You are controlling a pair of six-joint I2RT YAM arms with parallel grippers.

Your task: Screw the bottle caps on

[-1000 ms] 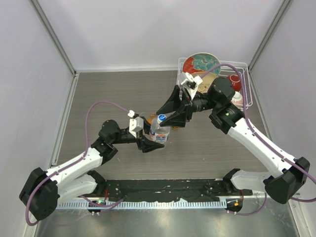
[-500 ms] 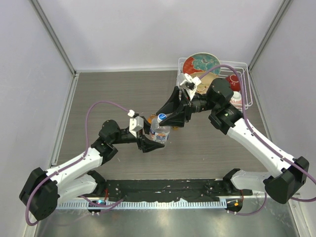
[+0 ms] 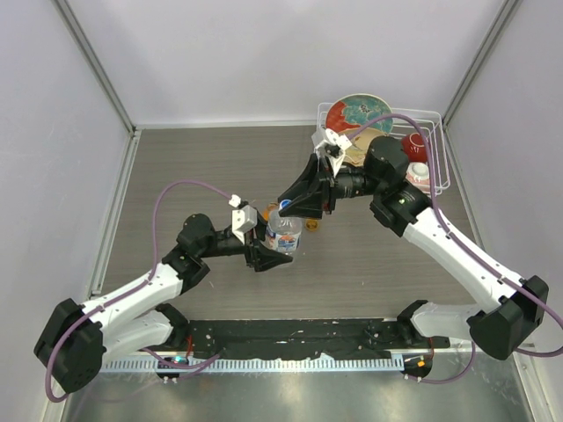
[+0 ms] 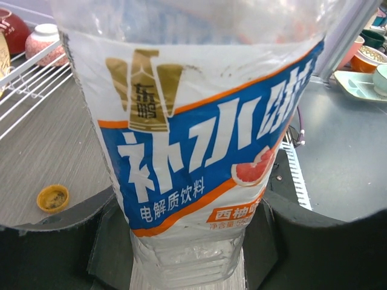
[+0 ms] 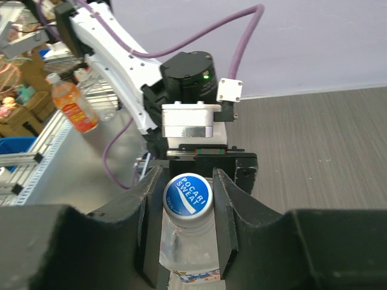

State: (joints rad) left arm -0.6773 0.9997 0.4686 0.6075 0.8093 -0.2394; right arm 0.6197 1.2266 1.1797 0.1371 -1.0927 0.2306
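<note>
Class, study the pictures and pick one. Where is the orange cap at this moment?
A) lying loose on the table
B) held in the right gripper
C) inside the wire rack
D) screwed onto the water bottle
A: the left wrist view shows the orange cap lying open side up on the table, apart from the bottle.

Bright, even light fell from overhead; shadows on the table (image 3: 193, 167) were faint. Between the left pincer's (image 4: 190, 241) fingers the bottle (image 4: 199, 151) showed its label sharp, and above them too. The cap (image 5: 187, 194) between the right pincer's (image 5: 187, 199) fingers was crisp; the fingers themselves were dark.
</note>
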